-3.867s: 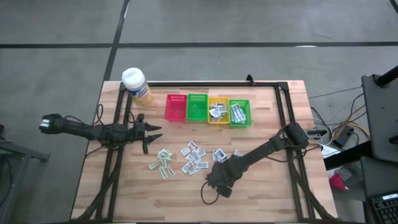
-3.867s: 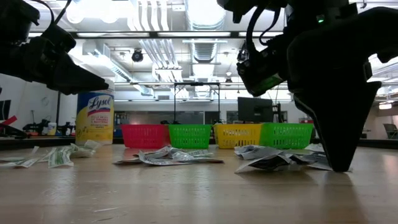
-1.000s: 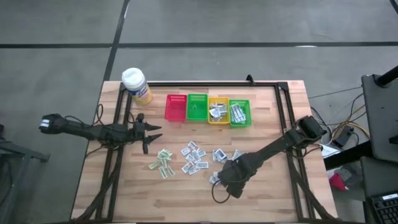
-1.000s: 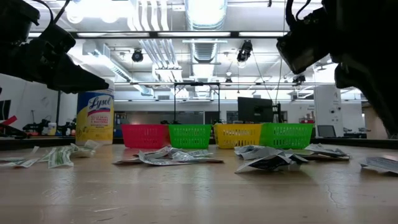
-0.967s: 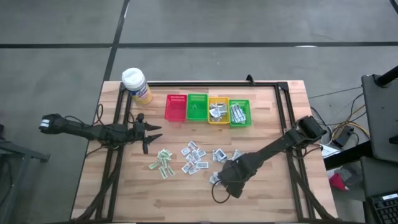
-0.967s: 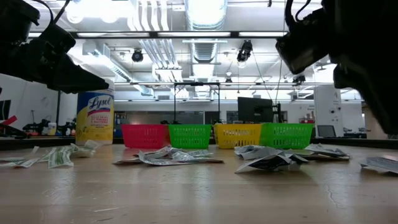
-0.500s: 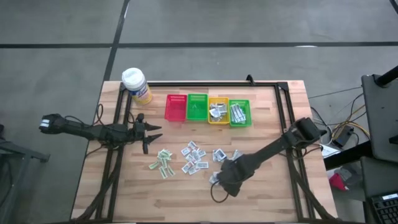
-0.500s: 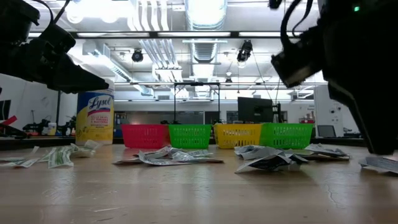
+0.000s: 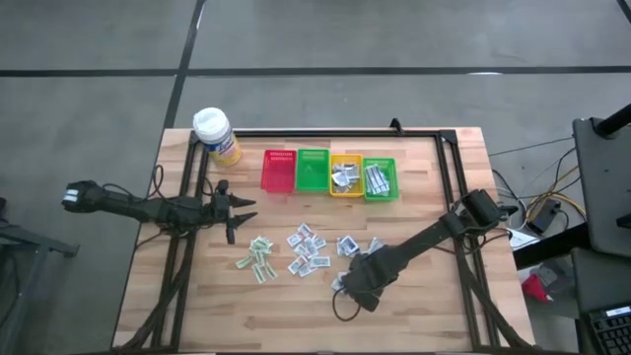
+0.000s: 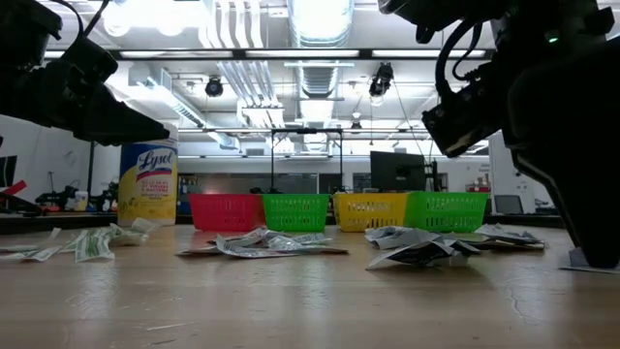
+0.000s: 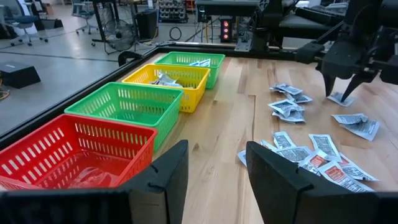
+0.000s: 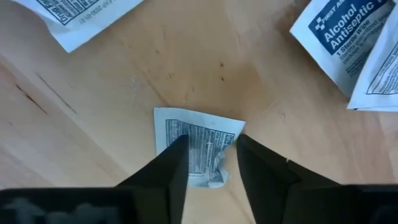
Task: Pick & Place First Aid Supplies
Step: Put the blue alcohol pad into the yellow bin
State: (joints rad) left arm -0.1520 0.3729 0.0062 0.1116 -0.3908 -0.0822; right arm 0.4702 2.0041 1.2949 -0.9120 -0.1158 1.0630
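Observation:
Small white first aid packets lie flat on the wooden table in loose groups: green-printed ones (image 9: 258,256), red and blue ones (image 9: 308,249), and grey ones (image 9: 355,245). One lone packet (image 12: 198,148) lies nearer the front edge. My right gripper (image 12: 211,155) points straight down at it, open, one fingertip at each side of the packet. In the left wrist view the right gripper (image 11: 344,93) stands on that packet (image 11: 339,98). My left gripper (image 9: 237,210) waits at the table's left, open, nothing between its fingers. My right gripper comes at the lone packet's middle (image 12: 208,140) from above, fingers pointing down, one at each side. The packet lies flat on the table between them. I cannot tell whether the fingertips (image 12: 177,152) touch the paper.
At the far side stand a red basket (image 9: 279,170), a green basket (image 9: 313,170), a yellow basket (image 9: 346,176) and a second green basket (image 9: 380,179); the last two hold packets. A yellow bottle with a white cap (image 9: 217,135) stands at the far left corner.
My right gripper has moved a little to the right, low over the table, and is now at the lone packet near the front edge. The lone packet has moved to the right; the other packets have stayed where they were.

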